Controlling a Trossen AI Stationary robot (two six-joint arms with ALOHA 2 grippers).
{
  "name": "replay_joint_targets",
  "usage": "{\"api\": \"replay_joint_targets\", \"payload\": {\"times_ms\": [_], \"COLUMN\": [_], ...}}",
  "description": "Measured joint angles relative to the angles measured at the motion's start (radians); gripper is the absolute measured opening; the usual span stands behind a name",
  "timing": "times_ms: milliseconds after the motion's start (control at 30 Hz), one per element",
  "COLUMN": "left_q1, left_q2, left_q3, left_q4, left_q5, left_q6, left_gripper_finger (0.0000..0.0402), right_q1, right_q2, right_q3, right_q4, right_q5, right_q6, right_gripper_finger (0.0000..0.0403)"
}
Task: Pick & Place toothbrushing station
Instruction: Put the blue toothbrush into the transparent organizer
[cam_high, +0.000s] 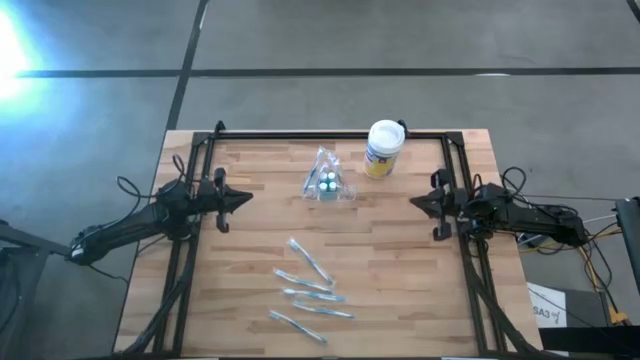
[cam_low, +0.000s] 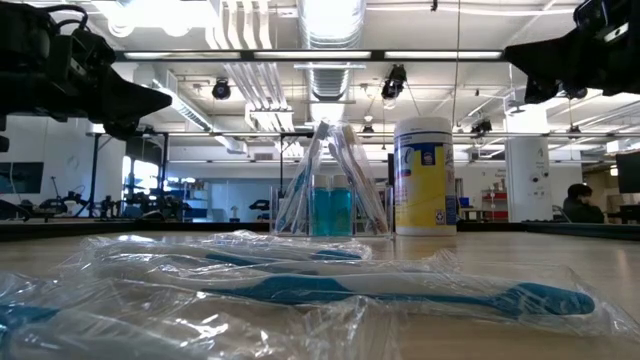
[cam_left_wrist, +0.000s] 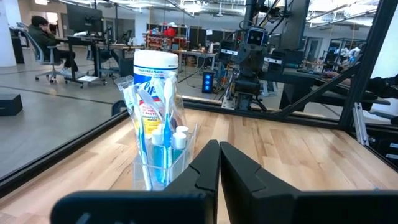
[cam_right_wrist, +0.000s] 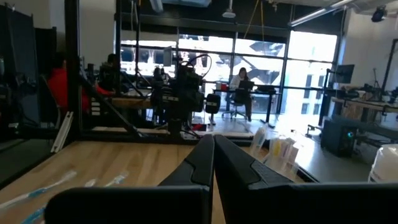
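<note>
The toothbrushing station (cam_high: 328, 181) is a small clear holder with toothbrushes and white-capped bottles of blue liquid in it. It stands upright on its base at the table's middle far part, and shows in the low view (cam_low: 331, 196) and in the left wrist view (cam_left_wrist: 159, 148). My left gripper (cam_high: 246, 200) hovers shut at the table's left, pointing level toward the station (cam_left_wrist: 219, 145). My right gripper (cam_high: 414, 203) hovers shut at the table's right, pointing left (cam_right_wrist: 213, 138), with the station (cam_right_wrist: 276, 145) off to one side. Neither touches anything.
A white-lidded, yellow-labelled canister (cam_high: 384, 148) stands just right of the station, near the far edge. Several wrapped toothbrushes (cam_high: 310, 290) lie scattered on the near half of the table (cam_high: 400, 300). A black frame (cam_high: 330, 136) borders the table. People sit in the room beyond.
</note>
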Motion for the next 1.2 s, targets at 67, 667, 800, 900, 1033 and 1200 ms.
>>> {"api": "replay_joint_targets", "payload": {"times_ms": [67,667,800,900,1033,1200], "left_q1": [0.000,0.000,0.000,0.000,0.000,0.000], "left_q2": [0.000,0.000,0.000,0.000,0.000,0.000], "left_q3": [0.000,0.000,0.000,0.000,0.000,0.000], "left_q4": [0.000,-0.002,-0.002,-0.002,-0.001,0.000], "left_q5": [0.000,0.000,0.000,0.000,0.012,0.017], "left_q6": [0.000,0.019,0.021,0.021,0.020,0.015], "left_gripper_finger": [0.0018,0.0018,0.0015,0.0010,0.0007,0.0013], "right_q1": [0.000,0.001,0.019,0.049,0.100,0.167], "right_q2": [-0.001,0.213,0.380,0.529,0.747,1.020], "right_q3": [0.000,0.050,0.145,0.256,0.442,0.688], "right_q4": [0.001,-0.010,-0.012,-0.047,-0.187,-0.368], "right_q5": [0.007,0.253,0.253,0.252,0.254,0.307], "right_q6": [0.004,0.164,0.214,0.249,0.265,0.339], "right_gripper_finger": [0.0008,0.0008,0.0008,0.0008,0.0008,0.0008]}}
